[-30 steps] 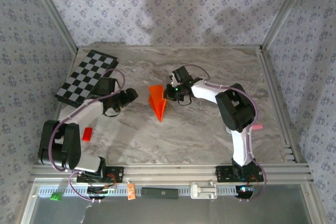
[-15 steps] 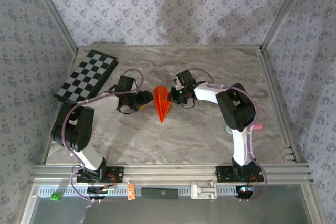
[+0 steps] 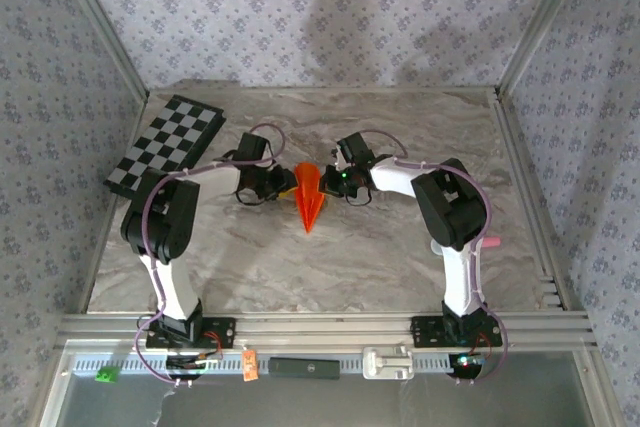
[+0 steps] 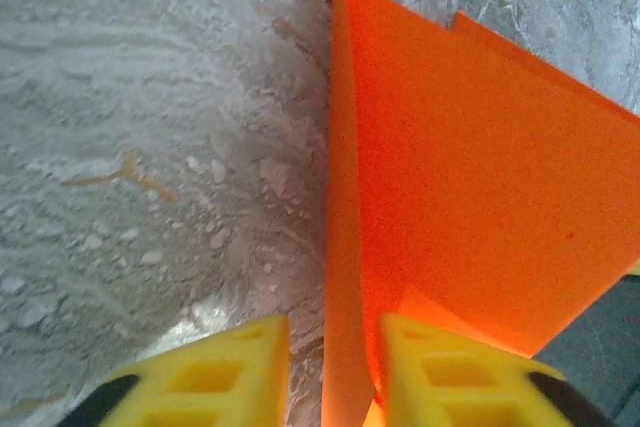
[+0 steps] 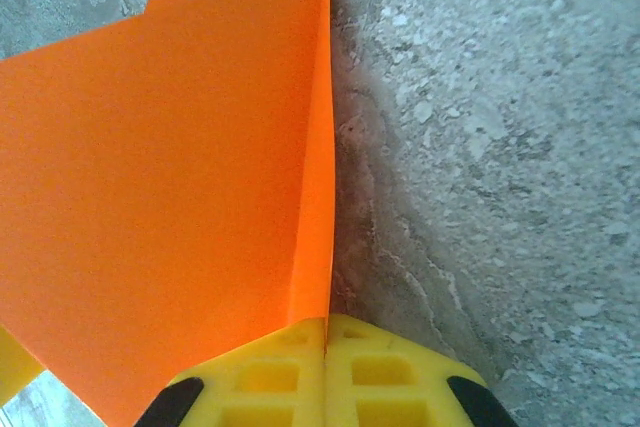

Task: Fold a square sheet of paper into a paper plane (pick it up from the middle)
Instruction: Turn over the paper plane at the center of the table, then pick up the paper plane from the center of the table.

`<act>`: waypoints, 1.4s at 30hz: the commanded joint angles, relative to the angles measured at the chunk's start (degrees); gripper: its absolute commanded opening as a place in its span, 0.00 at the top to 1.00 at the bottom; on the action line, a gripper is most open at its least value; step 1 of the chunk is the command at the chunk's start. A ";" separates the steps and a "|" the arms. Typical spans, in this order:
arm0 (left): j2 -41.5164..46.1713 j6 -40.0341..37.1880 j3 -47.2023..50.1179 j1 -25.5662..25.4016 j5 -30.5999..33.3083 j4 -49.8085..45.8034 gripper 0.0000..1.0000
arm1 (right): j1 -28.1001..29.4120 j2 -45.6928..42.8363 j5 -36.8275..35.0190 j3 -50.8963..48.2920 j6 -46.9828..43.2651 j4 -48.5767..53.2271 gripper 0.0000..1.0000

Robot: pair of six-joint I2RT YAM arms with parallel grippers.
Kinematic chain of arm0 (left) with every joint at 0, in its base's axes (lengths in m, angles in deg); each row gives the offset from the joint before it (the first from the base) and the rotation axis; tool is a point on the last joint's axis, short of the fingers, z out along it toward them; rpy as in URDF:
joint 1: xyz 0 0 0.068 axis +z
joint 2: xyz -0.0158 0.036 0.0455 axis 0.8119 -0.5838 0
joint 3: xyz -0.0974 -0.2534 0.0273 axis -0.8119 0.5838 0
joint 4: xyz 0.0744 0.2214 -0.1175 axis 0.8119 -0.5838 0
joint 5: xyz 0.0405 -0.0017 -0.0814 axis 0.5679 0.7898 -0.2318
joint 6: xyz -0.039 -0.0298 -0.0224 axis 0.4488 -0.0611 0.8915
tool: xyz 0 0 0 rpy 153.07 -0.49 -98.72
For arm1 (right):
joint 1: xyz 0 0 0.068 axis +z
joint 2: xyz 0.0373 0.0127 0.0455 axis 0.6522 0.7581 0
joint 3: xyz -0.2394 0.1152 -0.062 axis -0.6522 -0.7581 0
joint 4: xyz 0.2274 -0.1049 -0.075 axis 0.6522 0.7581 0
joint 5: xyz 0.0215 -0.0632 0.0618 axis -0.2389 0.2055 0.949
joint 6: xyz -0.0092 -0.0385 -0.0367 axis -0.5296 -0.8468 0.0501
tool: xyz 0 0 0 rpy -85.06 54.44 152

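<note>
- The orange paper plane (image 3: pixel 309 202) lies near the middle of the marble surface (image 3: pixel 390 257), between the two claws, and its sharp tip points toward the arms' bases.
- The right claw (image 5: pixel 327 332) is pressed together on the plane's right side. In the right wrist view we see the folded edge run straight into the seam between its yellow fingers (image 5: pixel 385 372).
- The left claw (image 4: pixel 335 339) is narrowly spread around a raised edge of the plane. In the left wrist view the paper stands upright between the two fingers — it sits against the one on the right of that view, while a strip of marble shows between it and the other.
- From above, we see both claws meet the plane at its wide far end — one on each side.
- A black-and-white checkerboard (image 3: pixel 165 145) sits at the far left of the surface, well apart from the paper.
</note>
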 commanded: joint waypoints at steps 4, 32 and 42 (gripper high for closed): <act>-0.29 -0.31 -1.06 -0.15 2.41 -2.99 0.90 | -0.97 -1.05 -0.44 -2.41 2.40 -1.66 0.94; 15.44 6.29 6.42 -5.12 11.36 -3.35 0.66 | -1.07 -1.33 0.29 -6.29 6.35 -5.82 0.94; 7.97 4.42 1.80 -9.77 10.26 -5.33 0.66 | -0.88 -1.06 0.63 -6.11 6.30 -5.65 0.94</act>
